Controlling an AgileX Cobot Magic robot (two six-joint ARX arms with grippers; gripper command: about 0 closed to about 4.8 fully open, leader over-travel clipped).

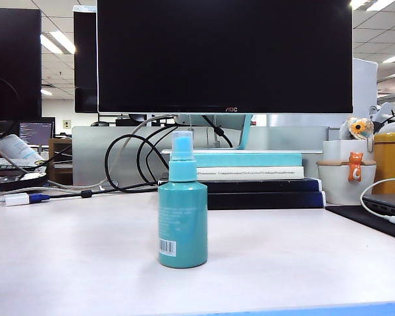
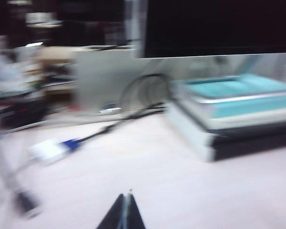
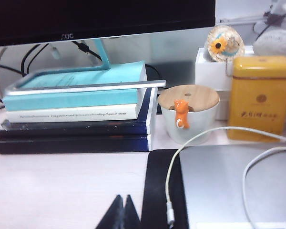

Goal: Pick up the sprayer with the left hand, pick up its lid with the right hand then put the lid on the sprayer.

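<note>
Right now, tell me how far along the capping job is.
It looks finished. The clear lid sits over the nozzle of the sprayer, which stands upright on the table. Nothing is in hand: the left gripper and right gripper are shut, empty and away from the bottle. Nothing appears left.

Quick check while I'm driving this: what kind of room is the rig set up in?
Most likely an open-plan office desk. A large black monitor stands on stacked books, ceiling strip lights run over more screens behind, and a yellow tin sits nearby. The teal plastic sprayer stands on the white table.
</note>
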